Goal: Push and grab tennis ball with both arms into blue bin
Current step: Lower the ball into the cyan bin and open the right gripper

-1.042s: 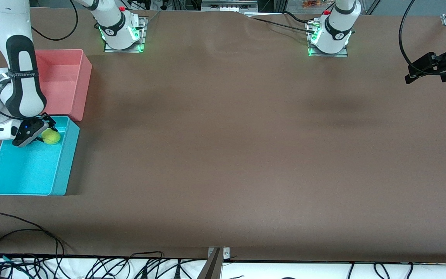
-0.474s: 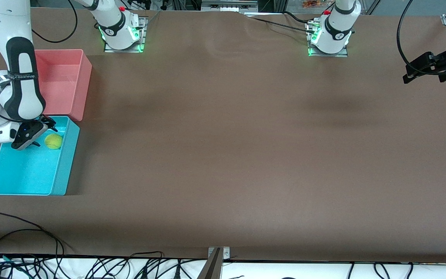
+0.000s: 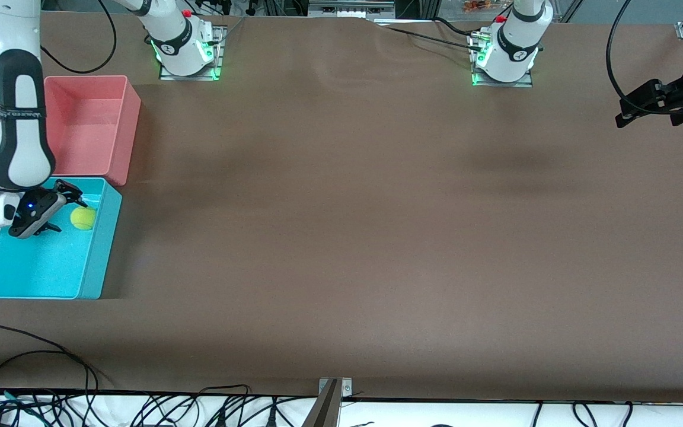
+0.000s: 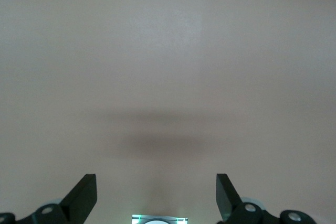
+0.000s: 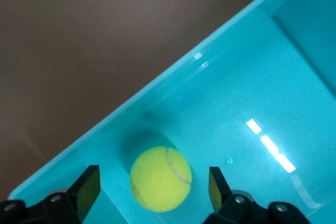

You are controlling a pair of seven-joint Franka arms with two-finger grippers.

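Note:
The yellow-green tennis ball [image 3: 83, 218] lies on the floor of the blue bin [image 3: 33, 270], close to the bin's wall that faces the middle of the table. It also shows in the right wrist view [image 5: 160, 179] against the bin's wall [image 5: 173, 98]. My right gripper [image 3: 60, 207] hangs open and empty over the bin, just beside the ball and apart from it. My left gripper [image 3: 626, 115] is open and empty, up in the air over the left arm's end of the table; its wrist view shows its gripper [image 4: 156, 195] over bare brown table.
A pink bin [image 3: 117, 124] stands against the blue bin, farther from the front camera. Cables [image 3: 33, 350] lie along the table's front edge. The two arm bases [image 3: 186, 50] [image 3: 504, 56] stand at the table's back edge.
My right gripper has let go of the ball, which dropped onto the bin's floor. The gripper then drew away from the ball toward the right arm's end of the table. The left gripper barely moved.

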